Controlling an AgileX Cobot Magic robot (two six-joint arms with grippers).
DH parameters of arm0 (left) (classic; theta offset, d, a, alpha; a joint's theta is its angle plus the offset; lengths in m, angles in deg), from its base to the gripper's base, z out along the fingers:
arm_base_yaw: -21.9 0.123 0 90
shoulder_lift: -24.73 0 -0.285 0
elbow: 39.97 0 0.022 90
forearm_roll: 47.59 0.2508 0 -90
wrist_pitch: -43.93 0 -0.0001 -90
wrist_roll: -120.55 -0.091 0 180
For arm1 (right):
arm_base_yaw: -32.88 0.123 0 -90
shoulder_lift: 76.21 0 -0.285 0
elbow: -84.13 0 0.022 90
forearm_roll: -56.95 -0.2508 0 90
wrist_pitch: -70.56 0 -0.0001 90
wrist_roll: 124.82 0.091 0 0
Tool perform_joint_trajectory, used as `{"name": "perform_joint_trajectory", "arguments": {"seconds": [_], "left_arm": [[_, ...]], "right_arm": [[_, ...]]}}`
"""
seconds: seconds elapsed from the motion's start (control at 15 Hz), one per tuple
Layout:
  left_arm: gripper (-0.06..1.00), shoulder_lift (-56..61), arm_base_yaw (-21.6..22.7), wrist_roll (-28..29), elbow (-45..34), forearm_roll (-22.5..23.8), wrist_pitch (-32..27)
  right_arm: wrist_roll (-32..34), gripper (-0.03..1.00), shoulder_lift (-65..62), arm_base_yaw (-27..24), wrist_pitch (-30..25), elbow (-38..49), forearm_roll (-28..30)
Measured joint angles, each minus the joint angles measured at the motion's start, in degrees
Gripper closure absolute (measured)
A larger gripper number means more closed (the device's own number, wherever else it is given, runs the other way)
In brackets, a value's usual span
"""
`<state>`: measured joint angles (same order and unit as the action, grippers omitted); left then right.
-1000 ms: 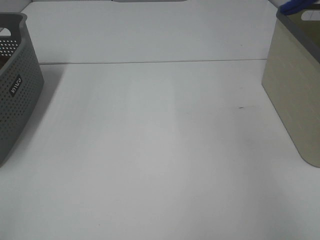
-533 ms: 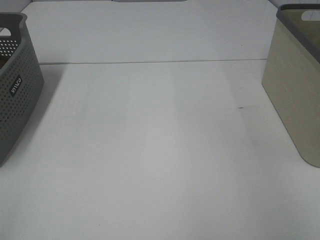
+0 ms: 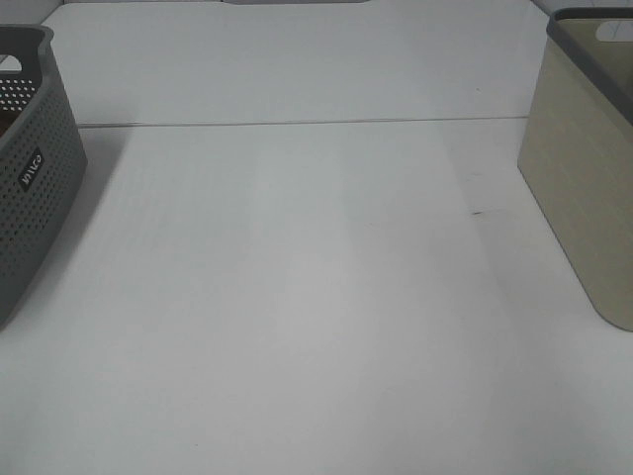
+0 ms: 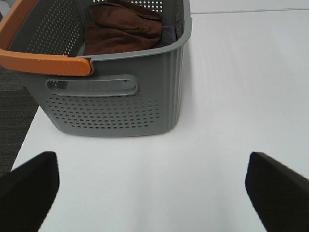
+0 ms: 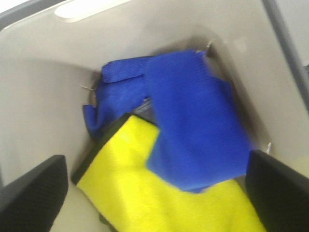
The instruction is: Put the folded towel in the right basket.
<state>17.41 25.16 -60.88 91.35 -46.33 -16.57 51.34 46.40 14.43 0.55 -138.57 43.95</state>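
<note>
Lying inside the right basket (image 5: 38, 87), the blue towel (image 5: 193, 121) is seen only from the right wrist camera. It is folded and its edges are blurred. Its long axis runs away from the end wall with the handle slot, roughly parallel to the dark-rimmed side wall. A smaller flap juts sideways from the end nearest the slot. Its other end overlaps a yellow towel (image 5: 145, 198). A thin dark layer shows under the yellow towel's edge; what it is cannot be told.

The right gripper (image 5: 155, 191) hangs over the basket's opening. Its jaws are spread wide, with one dark finger (image 5: 34, 193) at each lower corner of the wrist frame. Neither finger touches the cloth, and nothing is held.

The left gripper (image 4: 154, 191) is likewise spread wide and holds nothing. It sits above bare white table (image 3: 297, 297), just short of the grey basket (image 4: 116, 106). That basket is perforated and has an orange handle (image 4: 43, 60). A brown towel (image 4: 123, 29) lies bunched inside it, with a sliver of greyish cloth beside it.

Count:
- Baskets: two. The grey one is at the left edge of the high frame and the beige one at the right edge, well apart.
- Towels clearly seen: three, one each of blue, yellow and brown.
- Grippers: two, with two fingers visible on each.

From the high camera, no arm and no towel is in view. A small dark mark sits on the table, right of centre.
</note>
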Motion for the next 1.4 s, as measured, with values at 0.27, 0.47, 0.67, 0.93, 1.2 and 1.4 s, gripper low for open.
{"name": "perform_joint_trajectory", "arguments": {"seconds": [0.27,0.47,0.67,0.93,1.2,1.4], "left_arm": [[-0.03,0.0,0.0,0.0,0.0,0.0,0.0],[-0.03,0.0,0.0,0.0,0.0,0.0,0.0],[-0.03,0.0,0.0,0.0,0.0,0.0,0.0],[-0.03,0.0,0.0,0.0,0.0,0.0,0.0],[-0.03,0.0,0.0,0.0,0.0,0.0,0.0],[-0.03,0.0,0.0,0.0,0.0,0.0,0.0]], "right_arm": [[6.3,-0.02,-5.6,13.9,0.0,0.1,6.2],[6.8,-0.02,-8.3,22.0,0.0,0.1,6.8],[6.1,-0.02,-8.9,26.4,-0.1,0.2,7.8],[13.2,-0.02,-18.2,31.2,0.0,11.2,16.9],[17.1,-0.02,-35.5,33.8,2.8,33.1,18.4],[18.0,-0.02,-61.4,34.0,9.4,58.2,16.6]]}}
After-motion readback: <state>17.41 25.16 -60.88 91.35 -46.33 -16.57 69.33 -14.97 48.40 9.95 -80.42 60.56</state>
